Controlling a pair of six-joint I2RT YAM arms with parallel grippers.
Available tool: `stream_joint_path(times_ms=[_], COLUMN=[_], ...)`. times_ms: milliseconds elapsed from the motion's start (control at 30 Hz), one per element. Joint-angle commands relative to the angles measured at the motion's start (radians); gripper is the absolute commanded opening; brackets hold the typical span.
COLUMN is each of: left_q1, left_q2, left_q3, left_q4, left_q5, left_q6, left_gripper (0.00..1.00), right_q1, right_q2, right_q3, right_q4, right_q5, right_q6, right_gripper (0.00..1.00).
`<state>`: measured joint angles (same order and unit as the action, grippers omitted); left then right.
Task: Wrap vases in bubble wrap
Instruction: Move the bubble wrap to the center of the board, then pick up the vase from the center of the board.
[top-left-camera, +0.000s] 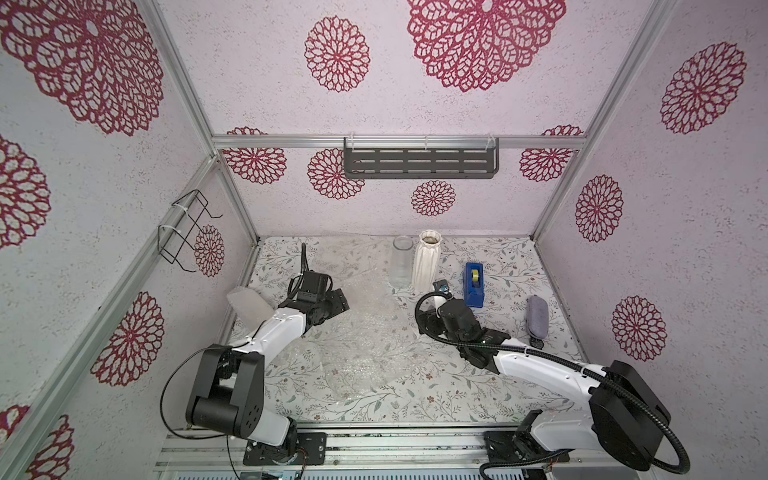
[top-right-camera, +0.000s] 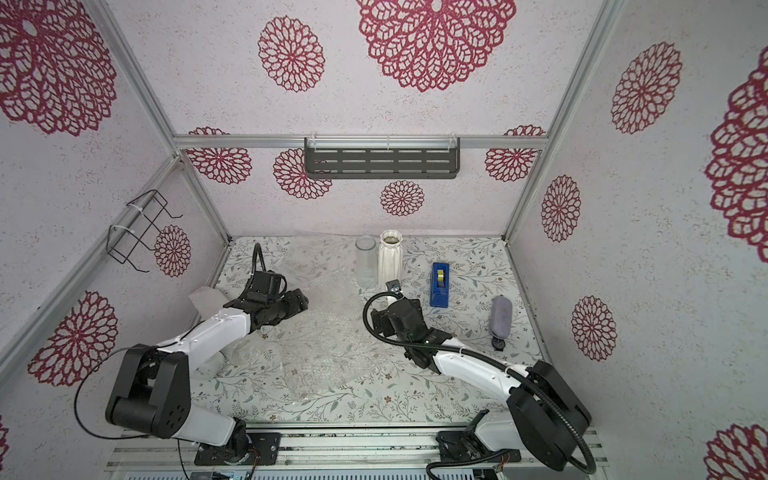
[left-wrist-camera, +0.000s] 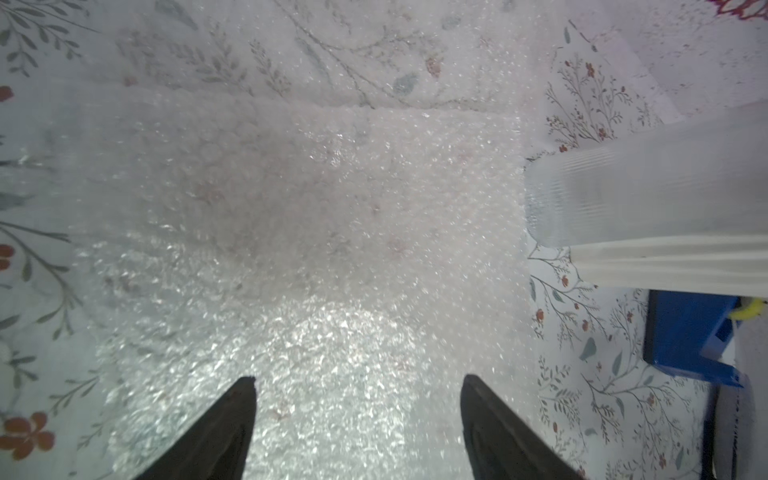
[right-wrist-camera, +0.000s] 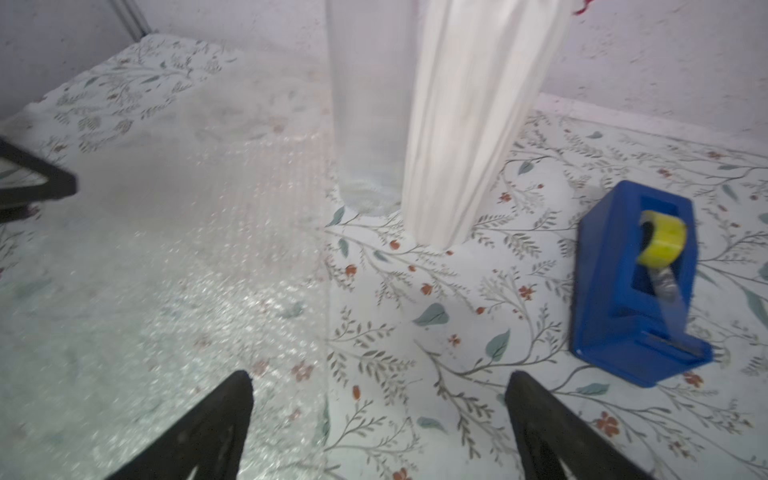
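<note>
A clear glass vase (top-left-camera: 402, 262) and a white ribbed vase (top-left-camera: 428, 259) stand upright side by side at the back of the table; both top views show them. A bubble wrap sheet (top-left-camera: 365, 332) lies flat over the table's middle. My left gripper (left-wrist-camera: 358, 376) hovers open over the sheet, nothing between its fingers; in a top view it (top-left-camera: 338, 305) is left of the vases. My right gripper (right-wrist-camera: 380, 374) is open and empty above the sheet's right edge, facing the white vase (right-wrist-camera: 469, 124). A bubble-wrapped bundle (top-left-camera: 249, 307) lies behind the left arm.
A blue tape dispenser (top-left-camera: 473, 284) with a yellow roll stands right of the vases. A grey pouch (top-left-camera: 537, 318) and a small dark object (top-left-camera: 536, 343) lie near the right wall. A dark shelf (top-left-camera: 419, 162) hangs on the back wall, a wire rack (top-left-camera: 187, 232) on the left.
</note>
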<state>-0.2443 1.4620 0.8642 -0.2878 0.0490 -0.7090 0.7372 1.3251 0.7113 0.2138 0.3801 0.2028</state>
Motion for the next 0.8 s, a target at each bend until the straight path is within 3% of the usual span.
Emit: stream_joint_path(times_ms=[0,167,367,500,767], left_q1=[-0.020,-0.038,-0.038,-0.039,-0.039], left_q2=[-0.088,-0.256,-0.420,-0.482,-0.493], left_q3=[-0.046,-0.164,-0.272,-0.337,-0.388], left_q4=[-0.024,0.045,0.146,0.231,0.283], left_q5=[-0.007,-0.057,-0.092,-0.077,-0.101], left_q6=[0.030,0.068,0.121,0.158,0.207], left_gripper=[0.81,0.85,0.95,0.97,0.98], right_q1=[-0.081,-0.197,-0.281,-0.326,-0.381], right_q2=[0.026,0.141,0.288,0.364,0.500], right_q3=[-0.004,0.051,0.001,0.049,0.093], right_q4=[0.177,0.345,0.732,0.771,0.942], right_q5=[0.042,-0.077,-0.286,-0.439,-0.570], right_q6=[-0.127,-0.186,-0.275,-0.273,-0.280], right_gripper=[0.99,0.99,0.99,0.99,0.99])
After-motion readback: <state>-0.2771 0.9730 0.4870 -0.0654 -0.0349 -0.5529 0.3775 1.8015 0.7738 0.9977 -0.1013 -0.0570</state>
